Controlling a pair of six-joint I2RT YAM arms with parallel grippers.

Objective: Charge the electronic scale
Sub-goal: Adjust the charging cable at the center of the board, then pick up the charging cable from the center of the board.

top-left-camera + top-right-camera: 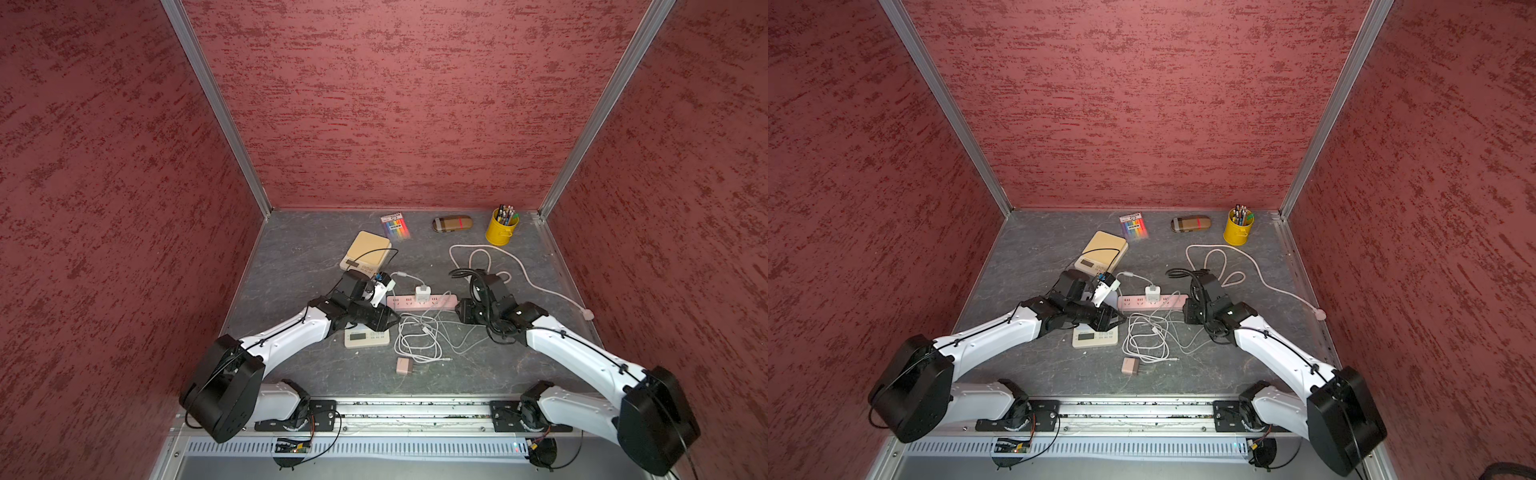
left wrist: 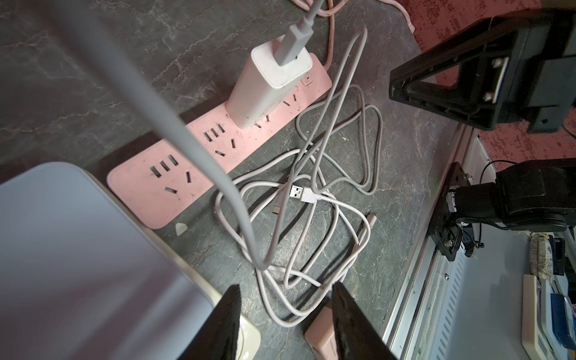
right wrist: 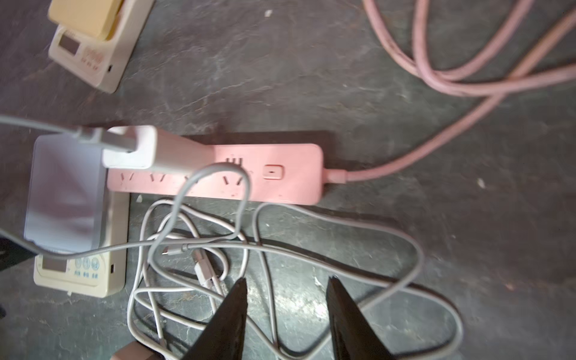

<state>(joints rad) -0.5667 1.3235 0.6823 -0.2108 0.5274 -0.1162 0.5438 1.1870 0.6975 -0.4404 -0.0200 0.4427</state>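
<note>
both arms lean in over the grey table [image 1: 291, 266] toward the middle of the frame. the left gripper [image 2: 286, 285] is released. in its wrist view the two black fingers [image 2: 226, 324] stand apart with nothing between them, only the tangle of white cables [image 2: 307, 195] on the table beyond. the right gripper [image 3: 287, 279] is slack and empty too, its fingers [image 3: 349, 321] spread above the same tangle. in both top views its tips are lost under the black wrist.

there are two scales. a white scale [image 1: 368, 338] sits just below and left of centre in a top view, its upper edge covered by the left gripper. a tan-topped scale [image 1: 365, 248] lies above it, toward the back wall. which one is meant i cannot tell.

the pink power strip [image 1: 422, 303] lies crosswise at mid-frame with a white charger [image 1: 423, 293] plugged in. a grey lead [image 2: 293, 46] leaves the charger and blurs close to the left wrist lens, so i cannot follow where it ends. a small pink adapter [image 1: 402, 365] lies just below the cables, cut off in both wrist views.
</note>
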